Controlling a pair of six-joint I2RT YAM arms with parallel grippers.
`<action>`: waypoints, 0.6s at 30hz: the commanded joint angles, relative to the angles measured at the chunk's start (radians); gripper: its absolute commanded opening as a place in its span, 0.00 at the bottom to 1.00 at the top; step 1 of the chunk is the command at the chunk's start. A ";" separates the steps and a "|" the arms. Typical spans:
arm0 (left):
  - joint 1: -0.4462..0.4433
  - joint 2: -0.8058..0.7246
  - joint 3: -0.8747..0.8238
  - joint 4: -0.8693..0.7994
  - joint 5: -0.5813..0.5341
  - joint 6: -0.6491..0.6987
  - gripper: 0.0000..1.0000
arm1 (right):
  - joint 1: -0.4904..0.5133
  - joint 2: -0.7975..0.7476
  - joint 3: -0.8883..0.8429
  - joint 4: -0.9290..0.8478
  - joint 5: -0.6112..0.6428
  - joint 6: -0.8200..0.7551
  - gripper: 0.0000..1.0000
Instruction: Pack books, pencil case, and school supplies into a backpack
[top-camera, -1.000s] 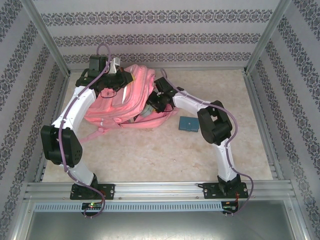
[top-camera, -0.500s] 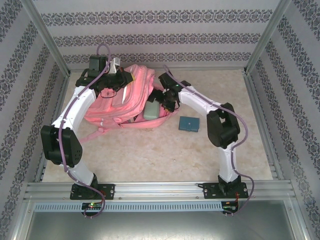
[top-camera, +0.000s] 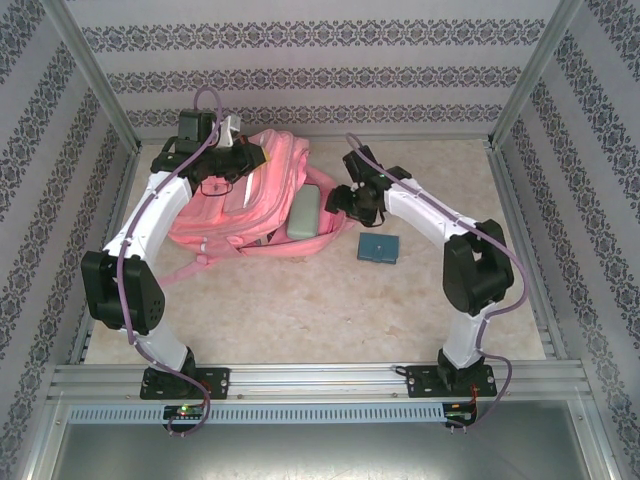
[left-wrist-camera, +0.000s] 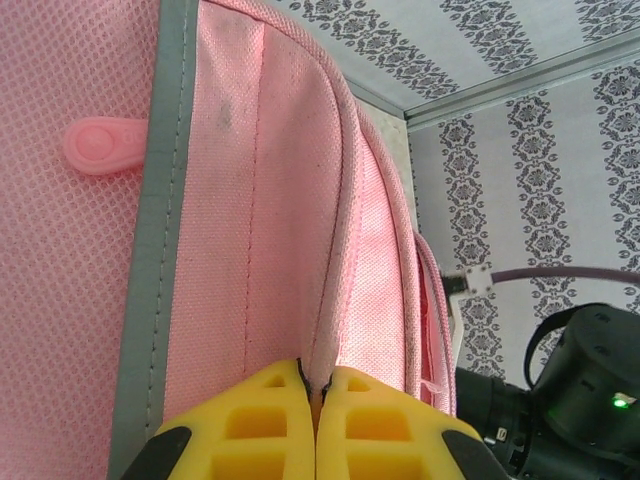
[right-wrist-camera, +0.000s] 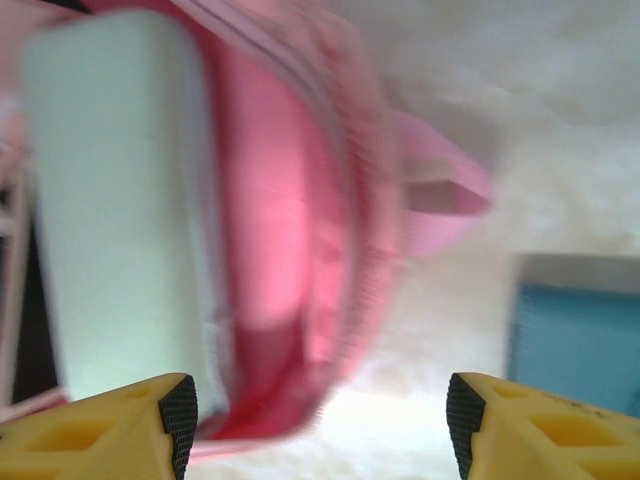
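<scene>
Pink backpack (top-camera: 240, 205) on worktop (top-camera: 300, 310), seam fabric pinched in closed left claw (left-wrist-camera: 315, 385). Pale green pencil case (top-camera: 303, 212) sits in backpack mouth, just left of right claw (right-wrist-camera: 320, 400), which is spread wide and empty. Teal pad (top-camera: 378, 248) lies nearside of that claw, not yet packed.

- The pink backpack (top-camera: 262, 195) lies flat at the back left of the worktop (top-camera: 300, 310), its open mouth facing right and a pink strap trailing toward the near side.
- A pale green oblong pencil case (top-camera: 303, 212) rests in the backpack's opening.
- A small teal square pad (top-camera: 378, 247) lies flat on the worktop, near the backpack's right edge but apart from it.
</scene>
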 joint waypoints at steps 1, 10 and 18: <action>-0.001 -0.045 0.071 0.025 0.018 0.033 0.00 | -0.041 -0.073 -0.090 -0.032 0.065 -0.084 0.70; 0.000 -0.025 0.108 0.024 0.044 0.022 0.00 | -0.213 -0.033 -0.173 0.007 0.040 -0.204 0.79; 0.000 -0.024 0.134 -0.002 0.048 0.029 0.00 | -0.250 0.110 -0.121 0.014 -0.017 -0.240 0.80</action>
